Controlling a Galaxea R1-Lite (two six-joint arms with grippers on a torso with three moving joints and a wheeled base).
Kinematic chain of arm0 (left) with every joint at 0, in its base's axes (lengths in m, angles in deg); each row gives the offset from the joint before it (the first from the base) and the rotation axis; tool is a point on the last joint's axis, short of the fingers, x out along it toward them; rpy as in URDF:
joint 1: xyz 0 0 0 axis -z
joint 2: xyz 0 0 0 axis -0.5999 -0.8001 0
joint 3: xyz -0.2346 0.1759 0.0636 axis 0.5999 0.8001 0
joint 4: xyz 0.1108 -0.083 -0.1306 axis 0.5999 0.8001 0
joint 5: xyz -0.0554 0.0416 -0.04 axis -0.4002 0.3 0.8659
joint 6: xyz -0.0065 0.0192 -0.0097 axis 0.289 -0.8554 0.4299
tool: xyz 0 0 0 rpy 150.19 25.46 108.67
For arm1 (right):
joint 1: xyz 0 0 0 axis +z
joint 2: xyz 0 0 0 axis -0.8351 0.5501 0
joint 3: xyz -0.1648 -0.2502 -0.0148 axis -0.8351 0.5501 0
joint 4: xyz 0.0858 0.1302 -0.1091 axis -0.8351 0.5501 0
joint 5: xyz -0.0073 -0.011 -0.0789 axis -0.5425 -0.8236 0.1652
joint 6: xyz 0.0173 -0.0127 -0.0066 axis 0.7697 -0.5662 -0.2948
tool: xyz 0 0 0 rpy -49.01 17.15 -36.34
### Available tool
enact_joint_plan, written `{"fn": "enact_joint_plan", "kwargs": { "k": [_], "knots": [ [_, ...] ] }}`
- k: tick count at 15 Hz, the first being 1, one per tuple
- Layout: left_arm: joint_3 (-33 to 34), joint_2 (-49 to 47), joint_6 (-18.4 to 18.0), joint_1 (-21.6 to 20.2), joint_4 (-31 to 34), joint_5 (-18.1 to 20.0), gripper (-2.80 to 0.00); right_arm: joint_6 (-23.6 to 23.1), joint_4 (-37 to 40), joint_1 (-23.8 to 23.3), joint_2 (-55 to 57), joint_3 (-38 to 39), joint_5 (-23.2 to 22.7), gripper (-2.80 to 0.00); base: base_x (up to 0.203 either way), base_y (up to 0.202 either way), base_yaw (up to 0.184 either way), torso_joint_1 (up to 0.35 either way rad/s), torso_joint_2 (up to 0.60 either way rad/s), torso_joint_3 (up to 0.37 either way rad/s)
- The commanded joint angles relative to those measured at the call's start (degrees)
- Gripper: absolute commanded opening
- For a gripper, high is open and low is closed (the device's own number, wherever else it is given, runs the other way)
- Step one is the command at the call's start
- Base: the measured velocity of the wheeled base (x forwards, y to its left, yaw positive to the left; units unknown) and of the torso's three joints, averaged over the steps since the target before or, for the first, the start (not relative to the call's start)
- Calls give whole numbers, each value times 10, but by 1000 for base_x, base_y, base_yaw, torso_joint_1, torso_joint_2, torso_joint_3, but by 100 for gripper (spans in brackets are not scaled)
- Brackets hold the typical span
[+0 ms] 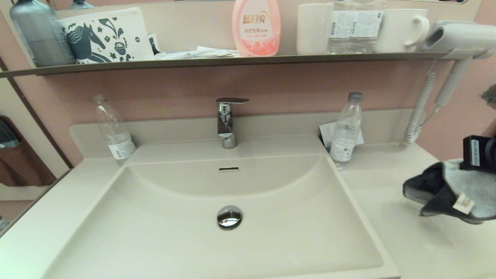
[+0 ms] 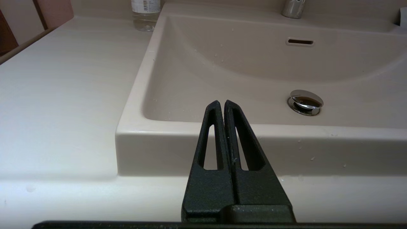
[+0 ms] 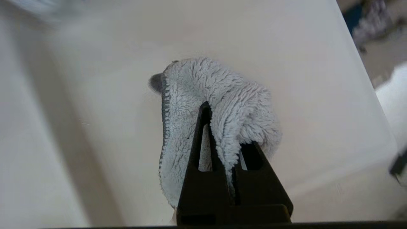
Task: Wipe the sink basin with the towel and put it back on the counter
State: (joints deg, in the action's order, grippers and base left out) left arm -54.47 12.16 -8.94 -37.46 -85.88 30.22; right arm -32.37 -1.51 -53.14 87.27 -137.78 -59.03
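The cream-white sink basin (image 1: 155, 232) fills the middle of the head view, with its chrome drain plug (image 1: 229, 217) and overflow slot (image 1: 228, 169). Over the counter (image 1: 387, 193) to the basin's right, the light-blue towel (image 1: 457, 186) hangs bunched, dark grey side and white tag (image 1: 464, 202) showing. My right gripper (image 3: 222, 127) is shut on a fold of the towel (image 3: 222, 92), holding it above the counter (image 3: 302, 63). My left gripper (image 2: 221, 103) is shut and empty, low in front of the basin's (image 2: 238, 79) front rim near its left corner.
A chrome faucet (image 1: 227, 122) stands behind the basin. Clear plastic bottles stand at the back left (image 1: 114, 131) and back right (image 1: 345, 131). A hair dryer (image 1: 457, 38) with a coiled cord (image 1: 420, 112) hangs at the far right. A shelf (image 1: 232, 60) above carries bottles and mugs.
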Motion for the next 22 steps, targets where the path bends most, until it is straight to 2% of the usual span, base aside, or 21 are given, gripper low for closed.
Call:
{"fn": "enact_joint_plan", "kwargs": {
  "k": [1,3,6,7,10,12,15,18,19,22],
  "knots": [
    [0,0,1,0,0,0,-280,-2,0,-37,1,42,-4,-280,0,0,0,0,0,0],
    [0,0,1,0,0,0,-280,7,-17,-51,12,74,-25,-280,0,0,0,0,0,0],
    [0,0,1,0,0,0,-280,38,-67,-56,29,110,-28,-280,0,0,0,0,0,0],
    [0,0,1,0,0,0,-280,41,-84,-65,39,112,-25,0,0,0,0,0,0,0],
    [0,0,1,0,0,0,-280,92,-108,-79,67,80,7,0,0,0,0,0,0,0],
    [0,0,1,0,0,0,-280,96,-96,-79,57,65,10,0,0,0,0,0,0,0],
    [0,0,1,0,0,0,-280,102,-39,-77,55,-7,9,0,0,0,0,0,0,0],
    [0,0,1,0,0,0,-280,122,52,-58,59,-95,9,0,0,0,0,0,0,0],
    [0,0,1,0,0,0,-280,125,57,-53,59,-94,8,-280,0,0,0,0,0,0],
    [0,0,1,0,0,0,-280,136,58,-50,51,-88,1,-280,0,0,0,0,0,0]
  ]
}}
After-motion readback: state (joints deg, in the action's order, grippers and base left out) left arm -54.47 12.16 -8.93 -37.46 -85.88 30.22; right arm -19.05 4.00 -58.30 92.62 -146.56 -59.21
